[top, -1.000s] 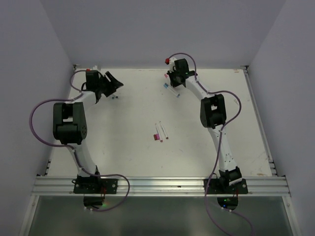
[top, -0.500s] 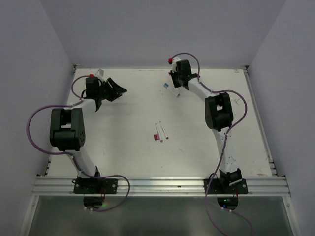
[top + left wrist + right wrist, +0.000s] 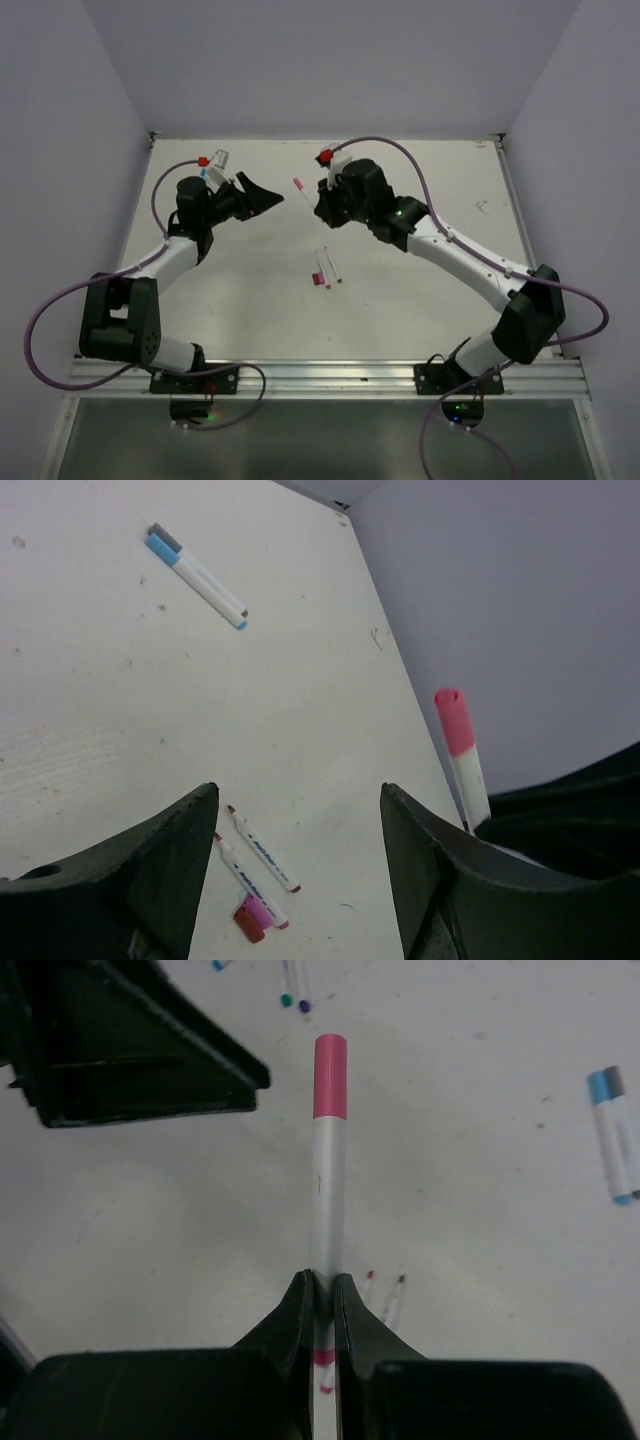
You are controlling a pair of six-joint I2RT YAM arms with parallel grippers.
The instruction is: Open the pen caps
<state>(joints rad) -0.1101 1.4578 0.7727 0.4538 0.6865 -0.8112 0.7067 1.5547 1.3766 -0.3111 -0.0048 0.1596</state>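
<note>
The right gripper (image 3: 320, 203) hangs above the table (image 3: 420, 300), at 12 o'clock from two bare pens (image 3: 331, 267) lying mid-table. Its fingers are clamped tight on the white barrel (image 3: 326, 1190) of a pen. The barrel runs out of the jaws toward 10 o'clock in the top view and ends in a pink cap (image 3: 298, 183), which is on the pen and clear of the table.

The left gripper (image 3: 265, 190) sits at 9 o'clock from that cap, near it but apart. Its fingers (image 3: 150, 870) are spread wide and hold nothing. In the left wrist view the pink cap (image 3: 452, 720) stands at 3 o'clock, just outside the right-hand finger and not between the two.

In the right wrist view the cap (image 3: 330, 1075) points to 12 o'clock, and the left gripper (image 3: 262, 1078) is at 10 o'clock.

Two loose caps (image 3: 252, 918), one pink and one maroon, lie touching each other at the near ends of the bare pens (image 3: 255, 858), at 6 o'clock in the left wrist view. A pen with a blue cap (image 3: 158, 548) lies flat at 11 o'clock in that view, with a grey-ended pen just beside it.
</note>
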